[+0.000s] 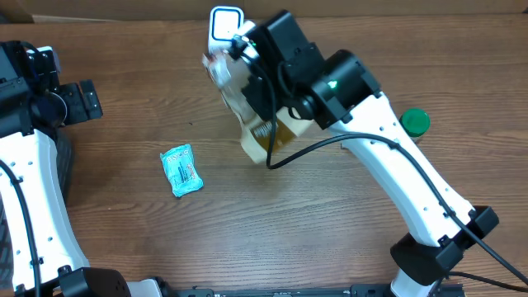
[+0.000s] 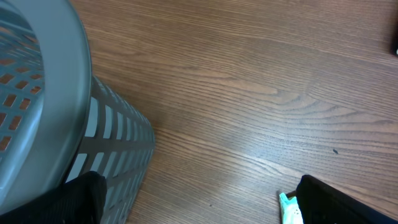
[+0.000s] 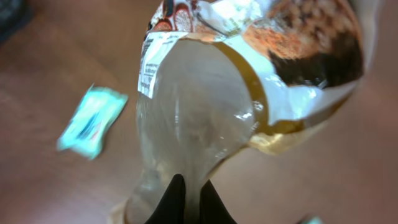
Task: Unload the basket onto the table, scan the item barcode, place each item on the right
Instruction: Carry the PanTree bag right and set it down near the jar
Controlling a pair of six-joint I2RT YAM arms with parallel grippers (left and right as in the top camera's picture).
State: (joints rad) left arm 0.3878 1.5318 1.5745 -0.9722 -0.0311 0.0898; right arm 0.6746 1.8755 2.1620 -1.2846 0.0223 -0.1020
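Here, the right gripper, closed on the snack bag, holds it far-centre, long axis pointing far toward the scanner; the open left gripper sits well apart, left.

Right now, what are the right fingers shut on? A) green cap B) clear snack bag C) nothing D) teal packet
B: in the right wrist view the right fingers pinch the lower edge of the clear snack bag, while the teal packet lies apart on the table.
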